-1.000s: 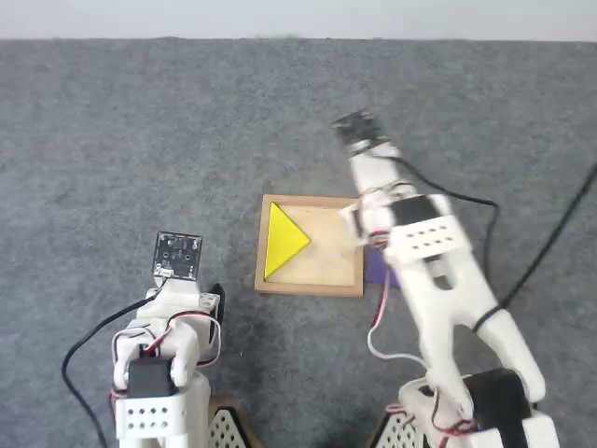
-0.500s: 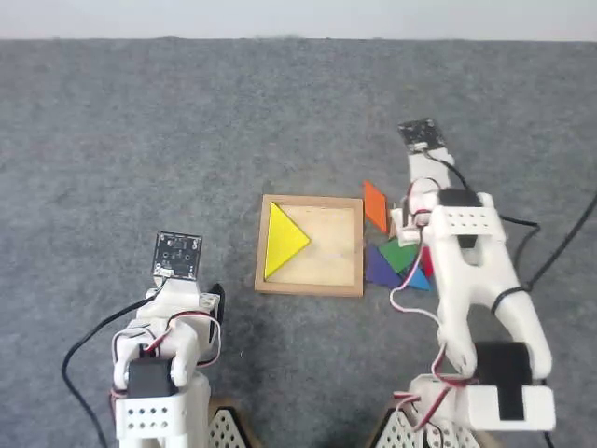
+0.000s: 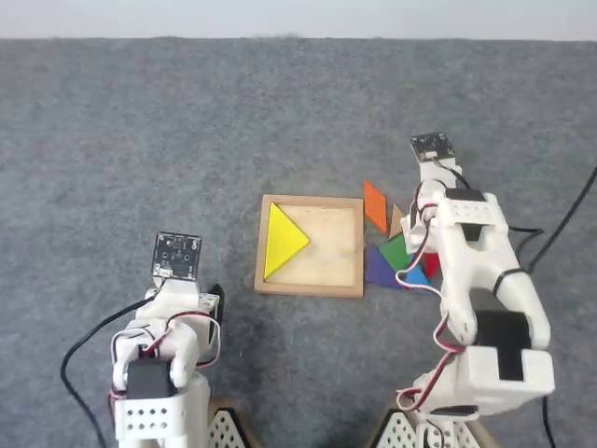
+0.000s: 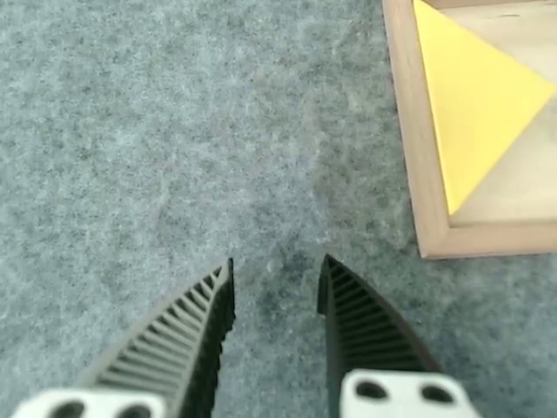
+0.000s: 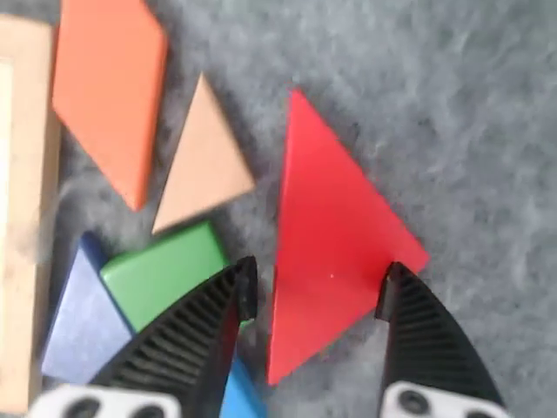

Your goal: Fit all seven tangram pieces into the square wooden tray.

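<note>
The square wooden tray [image 3: 312,285] lies mid-table with a yellow triangle [image 3: 281,239] in its left half. To its right, loose pieces lie in a cluster: an orange parallelogram [image 3: 375,205], a tan triangle [image 3: 396,220], a green square [image 3: 395,253], a purple triangle [image 3: 379,269], a blue piece [image 3: 415,276] and a red triangle [image 5: 333,245]. My right gripper [image 5: 315,287] hangs open over the red triangle, one finger on either side of it. My left gripper [image 4: 276,283] stands open over bare carpet, near the tray's [image 4: 416,174] left edge.
Grey carpet [image 3: 140,131] covers the whole table. A pale wall strip [image 3: 298,19] runs along the far edge. The right arm's cable [image 3: 564,229] trails off to the right.
The right arm has swung from over the tray's right edge to the right, above the loose pieces, and settled lower over the red triangle. The left arm has not moved.
</note>
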Available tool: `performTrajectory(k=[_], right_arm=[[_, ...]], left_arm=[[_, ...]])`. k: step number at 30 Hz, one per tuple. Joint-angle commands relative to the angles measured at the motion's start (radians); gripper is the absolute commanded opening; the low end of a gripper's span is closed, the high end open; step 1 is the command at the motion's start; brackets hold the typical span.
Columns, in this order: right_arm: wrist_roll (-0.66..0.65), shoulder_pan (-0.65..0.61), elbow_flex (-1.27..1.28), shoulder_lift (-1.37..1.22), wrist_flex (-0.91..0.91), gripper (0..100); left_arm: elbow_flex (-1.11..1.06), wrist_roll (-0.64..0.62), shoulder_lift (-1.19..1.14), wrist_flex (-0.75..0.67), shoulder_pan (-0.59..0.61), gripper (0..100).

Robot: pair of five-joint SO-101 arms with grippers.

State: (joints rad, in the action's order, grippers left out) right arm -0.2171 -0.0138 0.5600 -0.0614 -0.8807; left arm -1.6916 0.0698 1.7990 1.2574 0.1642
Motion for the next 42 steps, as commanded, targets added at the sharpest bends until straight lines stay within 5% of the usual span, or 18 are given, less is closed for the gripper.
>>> performTrajectory(k=[1, 26, 34, 42], right_arm=[[0.006, 0.022, -0.104, -0.054, 0.007, 23.6], [-0.095, 0.028, -0.183, -0.131, -0.022, 33.5], [-0.095, 0.028, -0.181, -0.131, -0.022, 16.5], [-0.086, 0.030, -0.186, -0.117, -0.025, 16.7]], left_arm=[[0.008, 0.006, 0.028, 0.009, -0.002, 15], [0.008, 0.006, 0.028, 0.009, -0.002, 15], [0.008, 0.006, 0.028, 0.009, -0.002, 15], [0.008, 0.006, 0.028, 0.009, -0.002, 15]])
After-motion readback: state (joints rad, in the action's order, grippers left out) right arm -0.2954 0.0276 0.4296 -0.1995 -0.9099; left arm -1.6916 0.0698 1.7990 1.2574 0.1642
